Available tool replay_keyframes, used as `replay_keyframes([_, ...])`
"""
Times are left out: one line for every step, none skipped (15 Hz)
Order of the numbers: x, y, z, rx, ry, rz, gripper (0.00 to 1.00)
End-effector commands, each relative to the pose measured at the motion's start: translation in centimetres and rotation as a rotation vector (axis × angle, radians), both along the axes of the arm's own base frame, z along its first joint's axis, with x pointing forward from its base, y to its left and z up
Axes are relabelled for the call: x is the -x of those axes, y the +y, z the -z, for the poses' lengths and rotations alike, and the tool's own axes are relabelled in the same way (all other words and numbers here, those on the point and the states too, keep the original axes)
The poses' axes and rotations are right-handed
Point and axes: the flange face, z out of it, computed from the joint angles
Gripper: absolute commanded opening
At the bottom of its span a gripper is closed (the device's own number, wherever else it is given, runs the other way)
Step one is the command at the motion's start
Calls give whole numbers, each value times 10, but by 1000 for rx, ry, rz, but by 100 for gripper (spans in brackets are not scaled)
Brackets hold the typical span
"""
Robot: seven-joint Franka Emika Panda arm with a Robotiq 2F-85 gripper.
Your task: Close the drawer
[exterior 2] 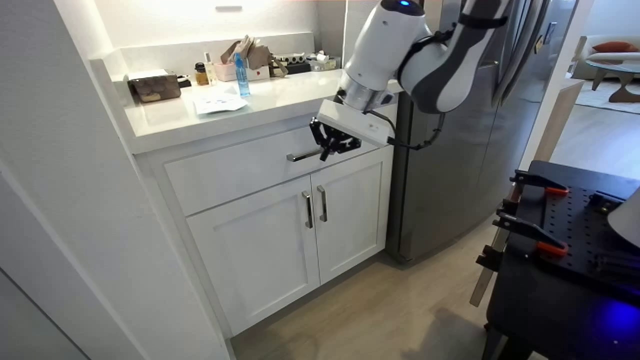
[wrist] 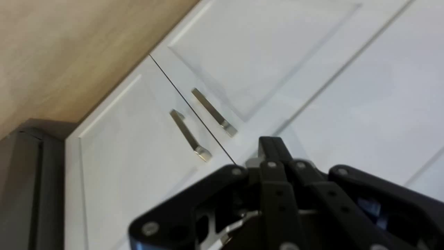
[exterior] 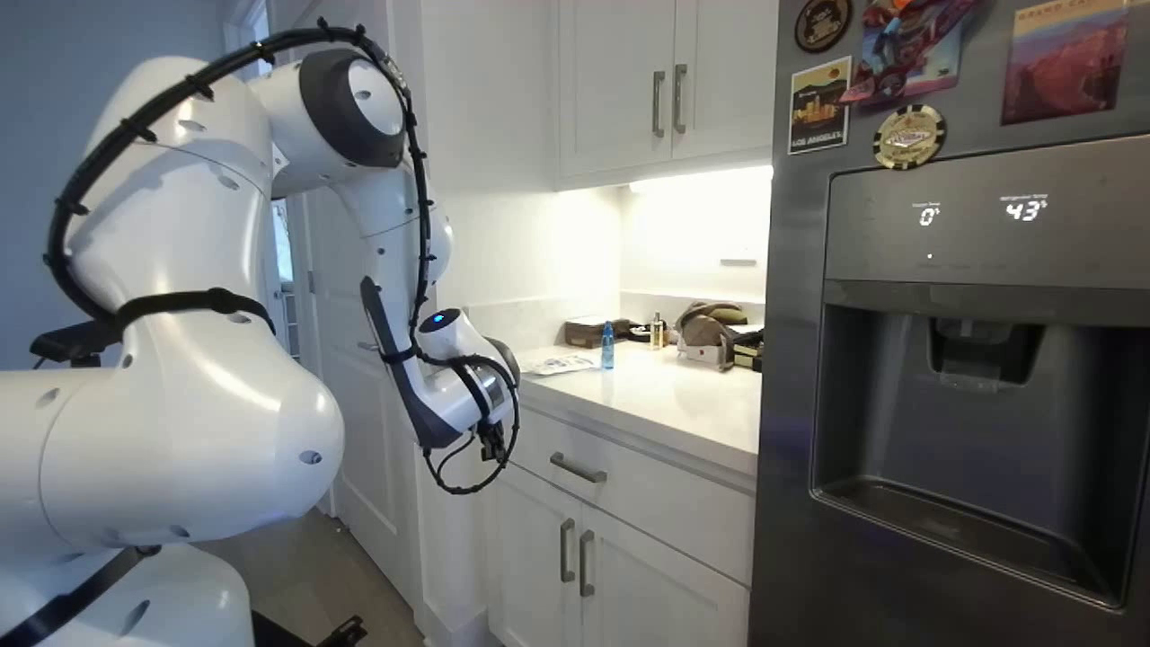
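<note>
The wide, flat-fronted white drawer [exterior 2: 230, 172] sits under the glossy white countertop [exterior 2: 295, 89] and above two white panelled cabinet doors [exterior 2: 255, 255]; in both exterior views its face lies about level with theirs, no inner sides showing. I judge it closed, or so nearly that any last gap is too fine to see. The black metal gripper [wrist: 275, 149] hangs before that face near the small silvery bar handle [exterior 2: 302, 156], its fingers [wrist: 277, 187] together at the tips in the wrist view, narrow, with nothing seen between them. A bunched tip suits pushing better than pulling, which is probably why it is held so; whether it touches the drawer I cannot tell. Black clamps with orange-red ends [exterior 2: 525, 227] sit at the edge of a black perforated plate [exterior 2: 575, 215] on a black table [exterior 2: 545, 320], likely to stop the plate slipping when the white arm [exterior: 216, 431] presses. A thick black cable [exterior: 166, 106] is strapped along the arm, presumably to prevent snagging. If more pushing is needed, the risk is a fingertip catching the bar handle and drawing the drawer out on the retreat
</note>
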Motion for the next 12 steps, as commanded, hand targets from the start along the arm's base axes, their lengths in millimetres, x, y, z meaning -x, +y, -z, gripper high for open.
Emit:
replay_keyframes([78,-14,6,-47,117,-68,0])
replay_keyframes([86,-20,5,-52,129,-88,0])
replay_keyframes([89,-27,3,-53,133,-90,0])
replay_keyframes([91,-31,0,-60,135,-90,26])
replay_keyframes([89,-35,-4,-64,127,-84,27])
replay_keyframes([84,-38,-11,-69,111,-75,34])
replay_keyframes([74,-38,-24,-72,75,-58,41])
replay_keyframes([65,-40,-35,-72,46,-36,50])
replay_keyframes([60,-40,-44,-76,26,-26,56])
replay_keyframes([52,-39,-55,-81,-3,-14,63])
replay_keyframes([46,-37,-64,-91,-24,-5,72])
replay_keyframes([43,-34,-72,-100,-41,1,79])
